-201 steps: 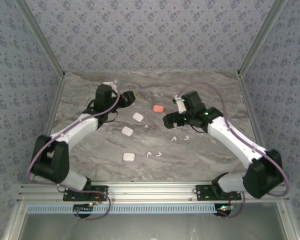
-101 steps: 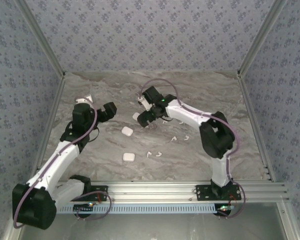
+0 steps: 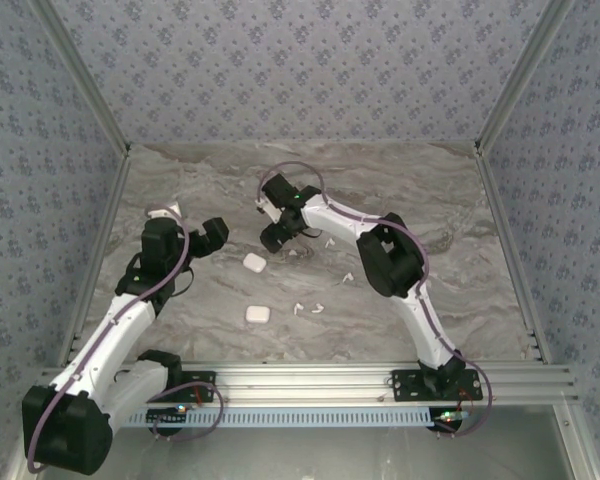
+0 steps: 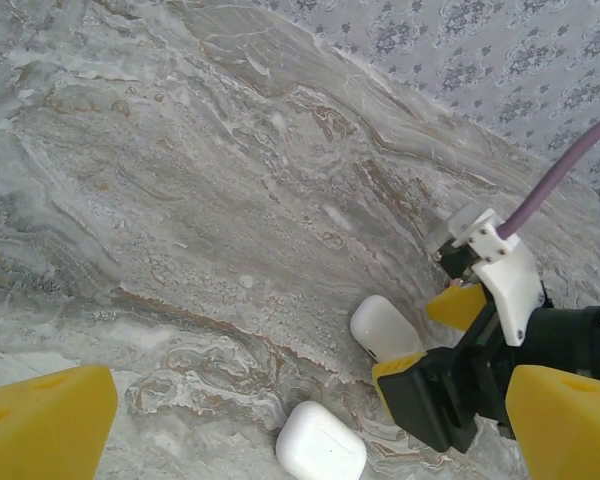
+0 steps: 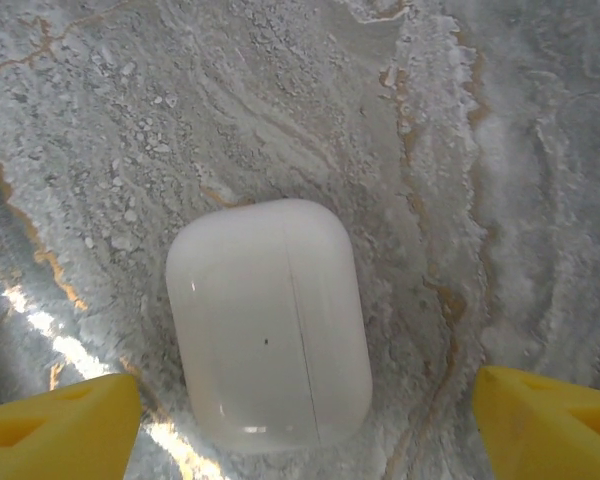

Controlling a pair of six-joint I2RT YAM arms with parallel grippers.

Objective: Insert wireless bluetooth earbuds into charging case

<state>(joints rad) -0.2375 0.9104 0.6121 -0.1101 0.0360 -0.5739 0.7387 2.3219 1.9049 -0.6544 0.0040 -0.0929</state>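
A closed white charging case [image 5: 268,320] lies flat on the marble, between the yellow fingertips [image 5: 60,430] of my right gripper [image 5: 300,430], with a gap on each side. That gripper is open and hovers just above the case. From the left wrist view, the same case [image 4: 383,327] shows under the right gripper [image 4: 425,335]. A second white case [image 4: 320,445] lies nearer my open left gripper [image 4: 305,430], which holds nothing. In the top view the right gripper [image 3: 277,233] reaches far left, and the left gripper [image 3: 215,238] sits beside it. Tiny white earbuds [image 3: 309,308] lie loose on the table.
Two more white cases [image 3: 253,263] [image 3: 257,313] lie in front of the grippers. More small earbuds [image 3: 347,277] are scattered to the right of them. Patterned walls close in the table [image 3: 430,190] on three sides. The right arm stretches across the table's middle.
The right arm swung left across the table and came down over the white case, its jaws narrowing slightly. The left arm drew back to the left and its gripper opened wide.
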